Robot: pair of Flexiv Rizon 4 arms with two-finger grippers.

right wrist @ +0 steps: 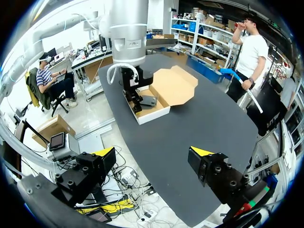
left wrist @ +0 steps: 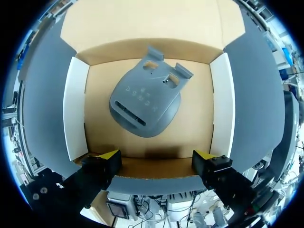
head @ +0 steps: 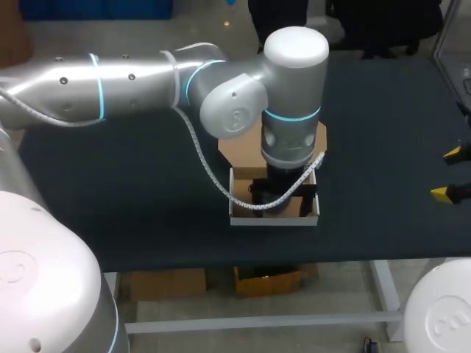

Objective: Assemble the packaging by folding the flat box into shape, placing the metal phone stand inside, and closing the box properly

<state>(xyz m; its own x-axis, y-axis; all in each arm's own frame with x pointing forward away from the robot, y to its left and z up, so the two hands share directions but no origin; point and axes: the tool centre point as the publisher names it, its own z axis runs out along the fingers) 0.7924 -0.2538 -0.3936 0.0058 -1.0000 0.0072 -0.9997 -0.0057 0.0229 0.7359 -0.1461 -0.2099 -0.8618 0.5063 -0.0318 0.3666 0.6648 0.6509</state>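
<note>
In the left wrist view the grey metal phone stand [left wrist: 145, 102] lies flat on the brown floor of the folded box [left wrist: 76, 111], whose side walls are white. The lid [left wrist: 142, 19] stands open beyond it. My left gripper [left wrist: 156, 159] hangs open just above the box's near wall, holding nothing. In the head view my left arm reaches to the table's middle and hides most of the box [head: 239, 215] and its lid [head: 239, 151]. My right gripper [head: 450, 173] is open at the table's right edge, far from the box [right wrist: 153, 113]; the right wrist view shows the same open gripper [right wrist: 152, 154].
The dark table top [head: 132, 191] spreads wide on both sides of the box. Its front edge runs just below the box in the head view. Nothing else lies on the table.
</note>
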